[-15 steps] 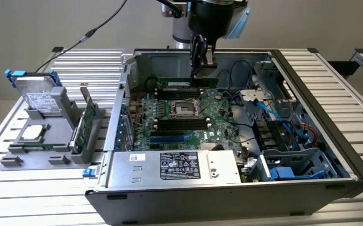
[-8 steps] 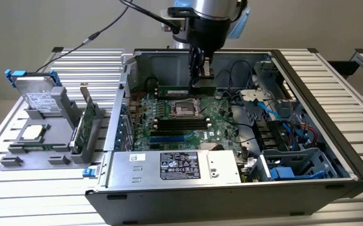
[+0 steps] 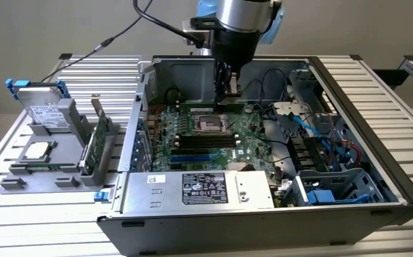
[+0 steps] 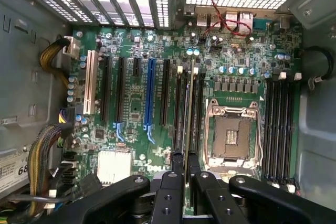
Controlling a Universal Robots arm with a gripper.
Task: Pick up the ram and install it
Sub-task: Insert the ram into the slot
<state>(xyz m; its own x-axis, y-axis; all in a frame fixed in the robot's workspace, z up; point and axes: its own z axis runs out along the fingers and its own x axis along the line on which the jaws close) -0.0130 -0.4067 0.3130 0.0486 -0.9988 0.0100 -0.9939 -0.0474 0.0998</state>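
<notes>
Holding the ram [image 4: 188, 114] edge-on, your jaws are clamping it at the memory slots [image 4: 178, 108] beside the CPU socket [image 4: 231, 137].

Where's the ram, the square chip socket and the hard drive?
ram [image 4: 187, 108]: wrist view, its thin long edge.
chip socket [image 4: 231, 139]: wrist view, its dark middle.
hard drive [image 3: 47, 113]: exterior view, its white label.

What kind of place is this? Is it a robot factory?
Probably a robot lab or test workshop. A robot arm reaches into an open computer case on a slatted metal table, its gripper holding the ram; a hard drive and a card stand in a grey holder.
</notes>
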